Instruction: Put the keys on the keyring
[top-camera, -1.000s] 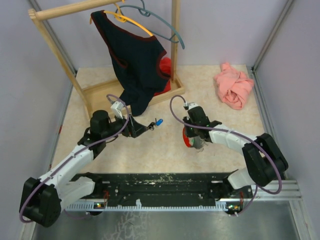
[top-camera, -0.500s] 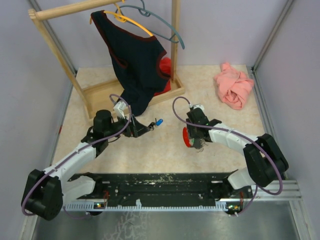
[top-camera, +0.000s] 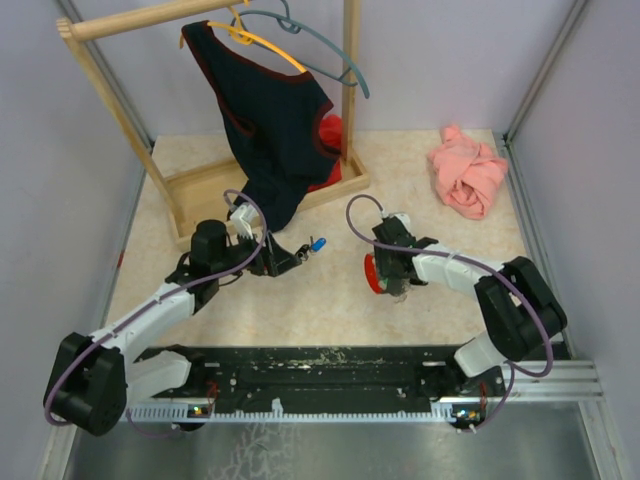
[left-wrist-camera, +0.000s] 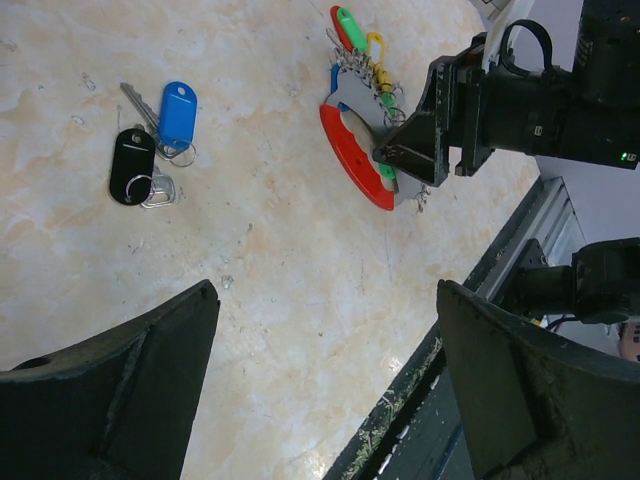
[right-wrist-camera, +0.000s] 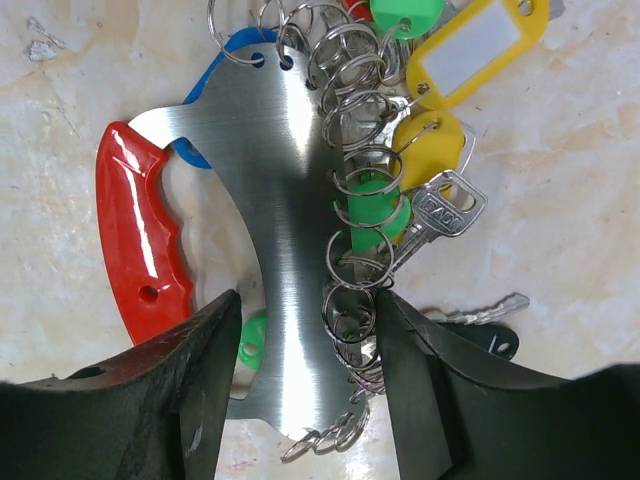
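Note:
The keyring is a steel plate (right-wrist-camera: 285, 200) with a red handle (right-wrist-camera: 135, 240) and a row of split rings (right-wrist-camera: 355, 190). It lies on the table (top-camera: 330, 300), and keys with green (right-wrist-camera: 375, 212) and yellow tags (right-wrist-camera: 470, 50) hang from the rings. My right gripper (right-wrist-camera: 305, 305) is open and straddles the plate's lower end; its right finger touches the rings. A blue-tagged key (left-wrist-camera: 177, 115) and a black-tagged key (left-wrist-camera: 131, 165) lie loose to the left. My left gripper (left-wrist-camera: 325, 300) hovers open and empty near them, and the top view shows it (top-camera: 285, 257) just left of the blue key (top-camera: 317, 243).
A wooden clothes rack (top-camera: 205, 185) with hangers and a dark garment (top-camera: 275, 120) stands at the back left. A pink cloth (top-camera: 468, 170) lies at the back right. A black rail (top-camera: 320, 365) runs along the near edge. Another silver key and a black tag (right-wrist-camera: 480, 325) lie beside the plate.
My right gripper has opened around the plate. The left gripper has barely moved and stayed open.

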